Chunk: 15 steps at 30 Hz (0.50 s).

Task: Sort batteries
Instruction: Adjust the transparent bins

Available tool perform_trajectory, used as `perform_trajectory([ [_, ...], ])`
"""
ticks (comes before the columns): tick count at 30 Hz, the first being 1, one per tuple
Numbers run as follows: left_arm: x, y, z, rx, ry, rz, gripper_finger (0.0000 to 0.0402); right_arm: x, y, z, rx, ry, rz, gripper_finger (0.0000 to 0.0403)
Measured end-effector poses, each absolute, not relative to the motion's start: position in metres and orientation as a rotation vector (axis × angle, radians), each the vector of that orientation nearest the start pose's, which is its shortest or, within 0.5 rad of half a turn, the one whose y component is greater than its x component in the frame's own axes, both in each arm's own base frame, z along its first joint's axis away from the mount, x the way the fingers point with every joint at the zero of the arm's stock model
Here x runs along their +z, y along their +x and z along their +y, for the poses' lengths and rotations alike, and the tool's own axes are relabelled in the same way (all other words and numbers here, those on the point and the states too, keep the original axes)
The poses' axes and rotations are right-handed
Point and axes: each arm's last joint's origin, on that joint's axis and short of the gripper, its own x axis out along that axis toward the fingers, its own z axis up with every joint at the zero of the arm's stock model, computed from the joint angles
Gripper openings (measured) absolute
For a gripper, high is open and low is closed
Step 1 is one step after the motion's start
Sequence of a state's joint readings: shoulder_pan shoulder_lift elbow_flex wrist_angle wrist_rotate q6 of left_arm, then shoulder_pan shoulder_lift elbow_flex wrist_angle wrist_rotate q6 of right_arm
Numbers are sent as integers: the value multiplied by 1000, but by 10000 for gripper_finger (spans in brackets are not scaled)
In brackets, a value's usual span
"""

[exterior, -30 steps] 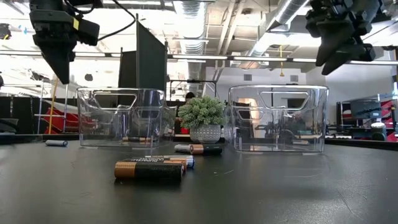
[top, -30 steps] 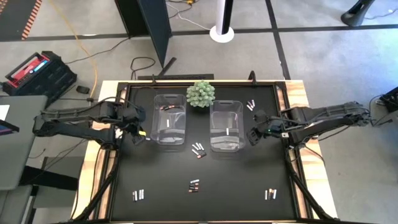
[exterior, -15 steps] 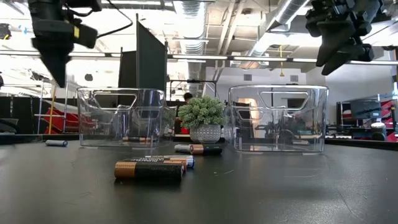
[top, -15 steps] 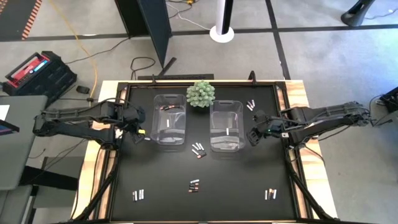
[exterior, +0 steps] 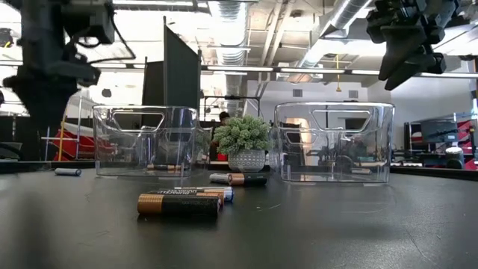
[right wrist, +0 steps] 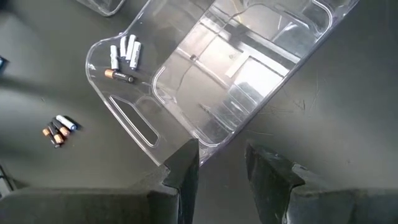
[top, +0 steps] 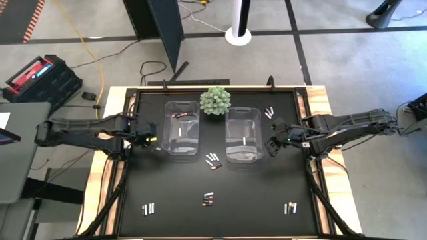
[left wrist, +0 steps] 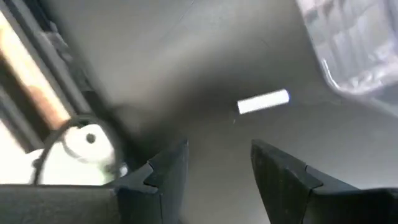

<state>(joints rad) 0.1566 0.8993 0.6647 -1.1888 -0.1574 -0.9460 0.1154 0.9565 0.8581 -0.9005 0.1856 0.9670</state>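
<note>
Overhead, left gripper (left wrist: 214, 168) gapes empty above a pale battery (left wrist: 263, 101).

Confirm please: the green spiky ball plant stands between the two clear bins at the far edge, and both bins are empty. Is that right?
Not quite. The plant does stand between the bins at the far edge, but neither bin is empty: in the high view the left bin and the right bin each hold batteries, such as a pale one.

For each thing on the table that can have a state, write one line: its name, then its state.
Left gripper: open, empty, above the pale battery lying on the mat.
Right gripper: open, empty, beside the right bin.
Left bin: upright, batteries inside.
Right bin: upright, one pale battery inside.
</note>
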Motion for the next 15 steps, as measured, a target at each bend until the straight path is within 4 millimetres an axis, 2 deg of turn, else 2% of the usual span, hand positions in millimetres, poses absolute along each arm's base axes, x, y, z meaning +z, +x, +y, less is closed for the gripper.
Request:
perform_trajectory([
  [9, 176, 124, 26, 969, -954, 996, 169, 274, 169, 14, -522, 727, 864, 147],
  [15, 165, 123, 28, 1012, -926, 950, 169, 274, 170, 14, -514, 714, 866, 147],
])
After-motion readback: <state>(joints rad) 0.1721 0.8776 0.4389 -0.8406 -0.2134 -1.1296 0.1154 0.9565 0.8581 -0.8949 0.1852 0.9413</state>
